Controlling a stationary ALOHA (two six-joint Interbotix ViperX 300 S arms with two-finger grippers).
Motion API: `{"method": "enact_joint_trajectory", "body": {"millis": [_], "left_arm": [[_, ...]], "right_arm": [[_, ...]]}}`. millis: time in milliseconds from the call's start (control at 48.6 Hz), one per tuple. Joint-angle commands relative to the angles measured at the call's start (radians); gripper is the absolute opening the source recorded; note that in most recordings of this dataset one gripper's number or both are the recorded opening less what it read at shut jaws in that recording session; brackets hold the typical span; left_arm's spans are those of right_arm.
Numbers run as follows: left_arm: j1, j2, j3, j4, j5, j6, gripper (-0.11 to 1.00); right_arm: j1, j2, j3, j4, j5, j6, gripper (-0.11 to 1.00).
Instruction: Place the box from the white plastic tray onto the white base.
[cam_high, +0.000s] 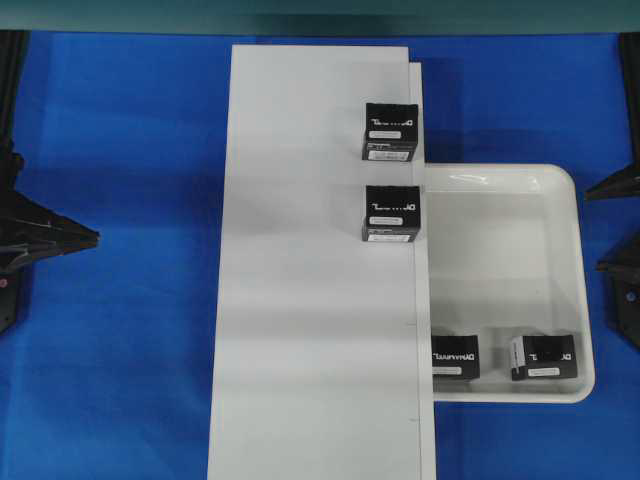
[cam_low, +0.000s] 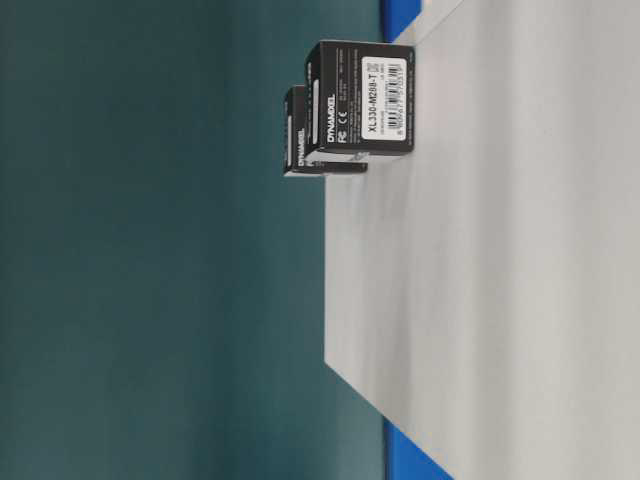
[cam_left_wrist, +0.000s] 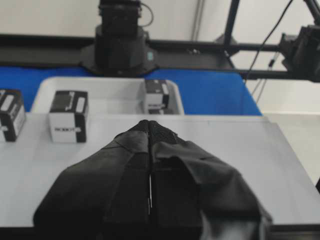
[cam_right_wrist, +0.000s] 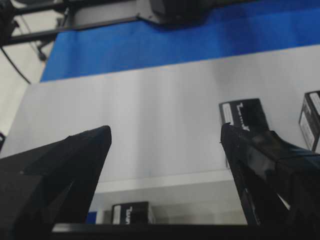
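Two boxes (cam_high: 455, 357) in tray (cam_high: 565, 290), apart from the open right pincer (cam_right_wrist: 165, 137).

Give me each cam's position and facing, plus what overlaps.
Overhead: above, facing down on base, tray, four boxes; both grippers at the side edges.
Table-level: low, image turned sideways, along the base; two boxes, no robot.
Left wrist: behind shut left gripper, facing across base to tray.
Right wrist: behind open right gripper, facing across base.
Shared: overhead and table-level both show the two boxes on the base.
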Motion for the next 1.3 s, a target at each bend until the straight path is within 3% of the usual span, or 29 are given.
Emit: {"method": "enact_joint_trajectory", "body": {"millis": [0, 288, 576, 1275], "left_arm": [[0.000, 0.017, -0.018, 0.003, -0.014, -0.003, -0.06], [0.000, 0.044, -0.025, 0.003, -0.103, -0.005, -0.06], [-0.002, 0.032, -0.029, 0.003, -0.112, 0.002, -0.06], [-0.002, 0.038, -0.029, 0.003, -0.110, -0.002, -0.06]], "right_arm": [[0.000, 0.002, -0.008, -0.002, -0.015, 0.002, 0.96], [-0.008, -0.023, -0.009, -0.002, -0.066, 0.000, 0.96], [-0.014, -0.028, 0.006, -0.034, -0.069, -0.021, 0.96], [-0.012, -0.112, 0.026, -0.035, -0.017, -0.018, 0.96]]}}
